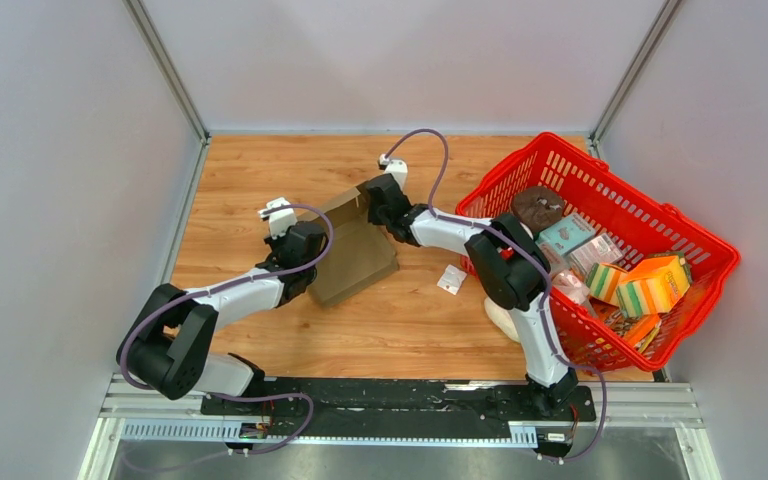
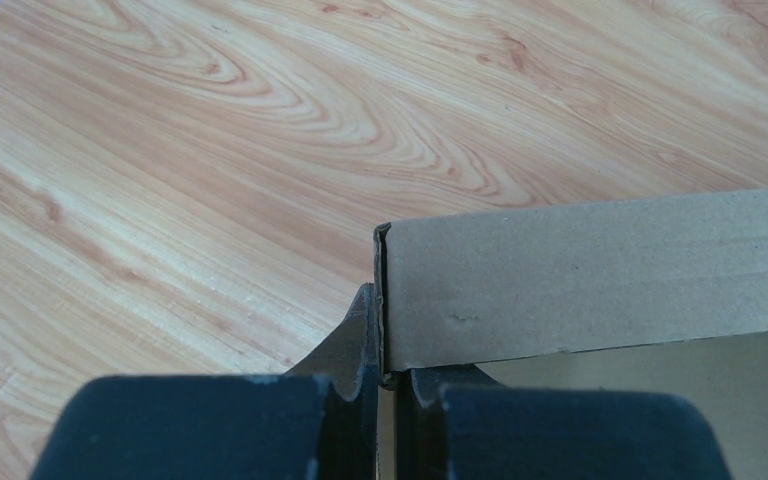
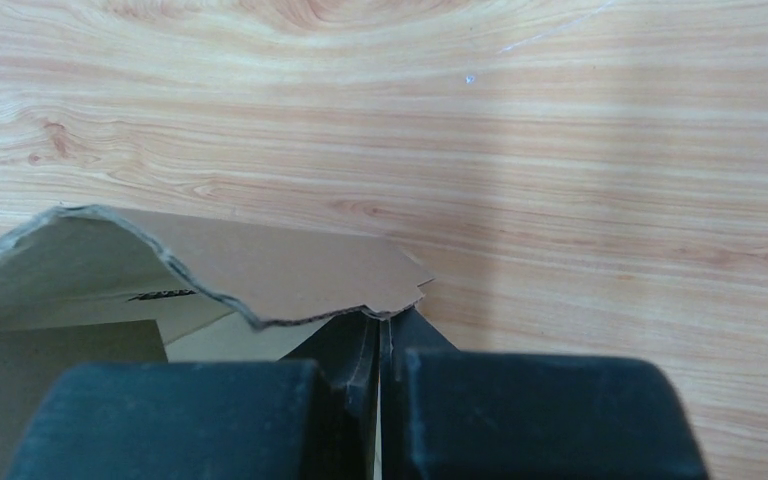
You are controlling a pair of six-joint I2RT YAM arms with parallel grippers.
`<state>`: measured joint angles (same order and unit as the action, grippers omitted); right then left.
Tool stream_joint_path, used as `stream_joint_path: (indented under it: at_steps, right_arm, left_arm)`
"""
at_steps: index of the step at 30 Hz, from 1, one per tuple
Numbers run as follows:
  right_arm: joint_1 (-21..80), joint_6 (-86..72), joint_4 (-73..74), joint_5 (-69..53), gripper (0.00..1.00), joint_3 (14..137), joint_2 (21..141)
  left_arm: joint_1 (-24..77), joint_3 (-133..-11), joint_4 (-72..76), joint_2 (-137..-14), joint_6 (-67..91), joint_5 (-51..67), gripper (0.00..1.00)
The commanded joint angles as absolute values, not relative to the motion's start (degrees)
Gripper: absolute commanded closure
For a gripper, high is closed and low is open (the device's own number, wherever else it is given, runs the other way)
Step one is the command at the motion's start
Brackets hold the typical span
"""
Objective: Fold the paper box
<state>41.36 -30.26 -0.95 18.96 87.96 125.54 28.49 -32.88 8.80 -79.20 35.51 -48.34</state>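
The paper box (image 1: pixel 358 258) is plain brown cardboard, lying partly raised on the wooden table between my two arms. My left gripper (image 1: pixel 312 252) is at its left side, shut on a folded wall edge of the box (image 2: pixel 600 280); the jaws (image 2: pixel 385 335) pinch the cardboard corner. My right gripper (image 1: pixel 373 202) is at the box's far corner. In the right wrist view it (image 3: pixel 382 325) is shut on the notched tip of a curled flap (image 3: pixel 290 275). The box's inside shows pale below both grippers.
A red plastic basket (image 1: pixel 660 208) full of sponges and packets stands at the right, close to the right arm. A small white packet (image 1: pixel 451 279) lies on the table between box and basket. Grey walls close in the left, back and right sides.
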Motion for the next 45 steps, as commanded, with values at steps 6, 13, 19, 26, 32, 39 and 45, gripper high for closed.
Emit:
stream_joint_path:
  at_steps: [6, 13, 19, 26, 32, 39, 45]
  right_arm:
    - [40.52, -35.42, -1.84, 13.98, 1.00, 89.03, 126.74]
    - [37.80, -41.48, -16.68, -6.81, 0.97, 82.27, 124.63]
    - [37.71, -42.71, -17.67, -11.69, 0.91, 82.79, 124.89]
    - [39.11, -42.19, -15.22, -10.55, 0.91, 83.32, 124.80]
    - [39.55, -39.29, -6.88, -5.19, 0.87, 85.96, 124.11]
    - [39.46, -31.13, 5.18, 7.55, 0.75, 82.88, 112.43]
    - [39.03, -17.96, 7.82, 11.78, 0.53, 82.70, 106.35]
  left_arm:
    - [28.30, -34.54, 9.32, -79.63, 35.95, -47.37, 1.00]
    - [28.30, -34.54, 9.32, -79.54, 36.04, -47.20, 1.00]
    - [28.30, -34.63, 9.40, -79.63, 35.95, -47.11, 1.00]
    - [28.30, -34.54, 9.40, -79.54, 36.04, -46.93, 1.00]
    - [28.30, -34.37, 9.40, -79.28, 36.21, -47.11, 1.00]
    - [28.30, -34.54, 9.49, -79.45, 35.95, -47.02, 1.00]
    - [28.30, -34.37, 9.49, -79.19, 35.95, -47.02, 1.00]
